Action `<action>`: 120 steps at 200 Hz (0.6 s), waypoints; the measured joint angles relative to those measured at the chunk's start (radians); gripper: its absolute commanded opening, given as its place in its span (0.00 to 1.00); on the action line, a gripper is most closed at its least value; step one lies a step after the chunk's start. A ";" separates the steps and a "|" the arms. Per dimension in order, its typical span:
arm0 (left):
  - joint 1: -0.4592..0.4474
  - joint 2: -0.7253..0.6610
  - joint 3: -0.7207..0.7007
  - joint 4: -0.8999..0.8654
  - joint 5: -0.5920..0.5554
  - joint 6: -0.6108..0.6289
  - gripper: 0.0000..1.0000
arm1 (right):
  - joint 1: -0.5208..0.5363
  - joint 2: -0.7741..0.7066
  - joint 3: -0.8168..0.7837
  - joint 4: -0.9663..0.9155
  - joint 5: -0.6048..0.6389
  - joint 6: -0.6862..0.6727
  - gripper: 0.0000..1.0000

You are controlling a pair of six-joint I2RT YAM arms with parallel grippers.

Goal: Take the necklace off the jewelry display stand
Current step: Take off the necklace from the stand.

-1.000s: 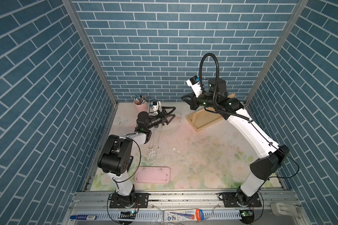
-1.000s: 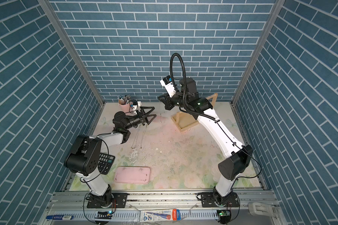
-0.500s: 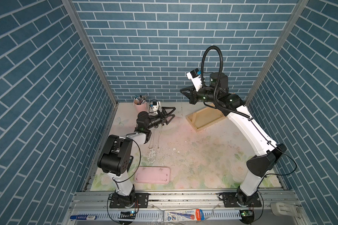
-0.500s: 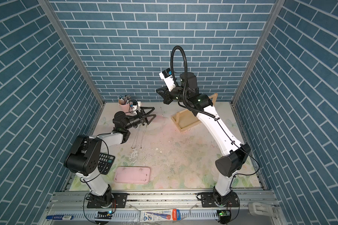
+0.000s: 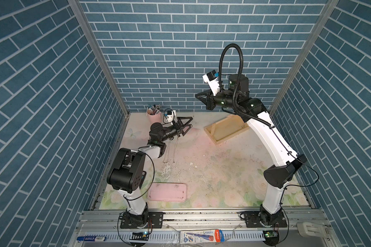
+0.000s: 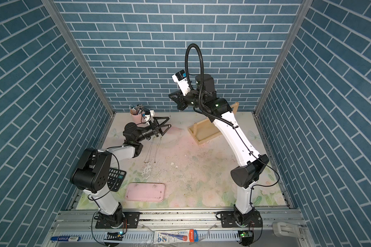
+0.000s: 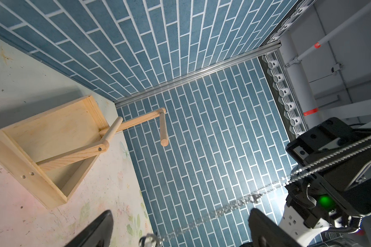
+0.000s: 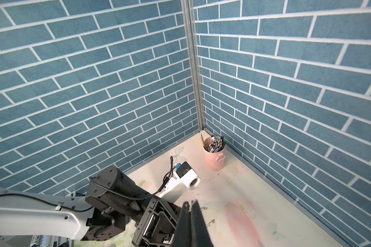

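**Top views:** In both top views the right end effector (image 5: pixel 197 97) is raised high at the far side of the cell. Its jaws are pressed together on the necklace (image 5: pixel 195 105), a hair-thin chain dropping straight down from its tip. Below it, the left end effector (image 5: pixel 190 123) sits low over the far left of the counter (image 5: pixel 223 171), jaws spread wide. Loose chains (image 6: pixel 147 161) trail beneath that arm to the counter. The jewelry display stand (image 5: pixel 227 128) sits at the far right, base flat, well apart from the necklace. A pink cup (image 5: pixel 153 115) occupies the far left corner and a pink tray (image 5: pixel 167 191) lies near the front.

**Left wrist view:** The stand (image 7: pixel 51 139) shows its tray and two posts. The necklace (image 7: pixel 321 163) runs from between the wide-set fingers (image 7: pixel 99 228) to the right end effector.

**Right wrist view:** The right end effector's fingers (image 8: pixel 191 216) meet tip to tip above the left arm, with the cup (image 8: pixel 214 156) beyond.
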State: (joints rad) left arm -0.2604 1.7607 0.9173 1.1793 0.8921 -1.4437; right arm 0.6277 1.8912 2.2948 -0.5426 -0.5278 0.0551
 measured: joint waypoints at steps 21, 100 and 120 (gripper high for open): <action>0.000 0.000 0.000 0.024 0.000 -0.009 0.99 | 0.005 0.012 0.021 -0.011 -0.004 0.000 0.00; -0.001 0.000 0.000 0.047 0.000 -0.027 0.99 | 0.025 0.043 0.070 -0.040 -0.009 0.000 0.00; -0.002 0.000 0.000 0.053 0.000 -0.027 0.99 | 0.027 0.043 0.070 -0.045 -0.008 0.000 0.00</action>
State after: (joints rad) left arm -0.2623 1.7611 0.9173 1.2327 0.8921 -1.4712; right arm 0.6552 1.9339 2.3646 -0.5877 -0.5362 0.0551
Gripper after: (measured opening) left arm 0.994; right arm 0.043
